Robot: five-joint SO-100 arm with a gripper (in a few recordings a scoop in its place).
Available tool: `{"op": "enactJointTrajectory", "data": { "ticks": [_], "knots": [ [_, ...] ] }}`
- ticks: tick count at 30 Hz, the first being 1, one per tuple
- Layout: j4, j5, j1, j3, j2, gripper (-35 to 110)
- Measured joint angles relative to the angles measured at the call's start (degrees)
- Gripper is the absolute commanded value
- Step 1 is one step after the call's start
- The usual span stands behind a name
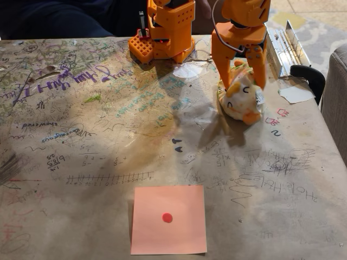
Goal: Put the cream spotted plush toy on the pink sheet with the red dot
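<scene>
The gripper (242, 81) is clamped around the plush toy (240, 97), far up and right of the pink sheet (168, 219). A shallow pinch on that soft body might slip during the carry, dropping it on the tabletop (81, 151).

The orange arm (238, 27) came down from the top right of the fixed view, base block (168, 30) parked at the far edge of the counter. Wrist pointed pretty much straight down. The gripper (238, 81) had its jaws spread, one finger (220, 67) on the left and the other (259, 67) on the right, both pressed against the sides of the plush toy (241, 100) between them.
</scene>
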Motion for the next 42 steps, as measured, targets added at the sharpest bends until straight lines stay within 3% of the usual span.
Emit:
{"op": "enactJointTrajectory", "data": {
  "ticks": [5,10,16,23,32,42],
  "knots": [
    [-1.32,3.16,0.79,3.52,7.47,0],
    [6.94,9.67,5.54,1.93,23.99,0],
    [21.09,19.78,18.90,-12.30,47.64,0],
    [30.15,19.34,39.81,-23.91,70.66,0],
    [34.80,16.96,42.45,-21.01,86.57,0],
    [34.80,16.44,39.99,-20.48,85.96,0]
  ]
}}
